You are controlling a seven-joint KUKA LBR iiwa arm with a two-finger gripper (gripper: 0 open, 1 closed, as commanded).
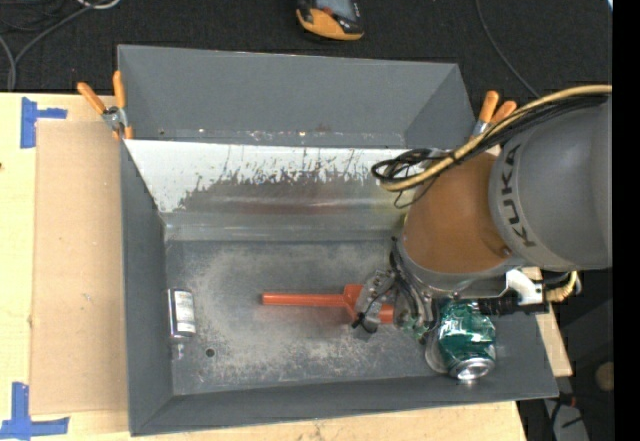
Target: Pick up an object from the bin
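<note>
Reaching in from the right, the arm (pixel 545 194) bends low, its jaws at the right end of an orange-handled tool (pixel 300 300) lying mid-floor in the bin (pixel 300 99); their opening cannot be told. A crushed green can (pixel 462 339) lies just beside them; a small silver thing (pixel 181 314) lies well apart, left.

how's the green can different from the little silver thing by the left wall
Colour: the green can is dark green with a silvery end, while the silver thing is pale silver all over. Size: the green can is clearly bigger than the silver thing. Place: the green can lies in the near right corner beside the claw, and the silver thing lies far from it. Both rest on the bin floor.
</note>
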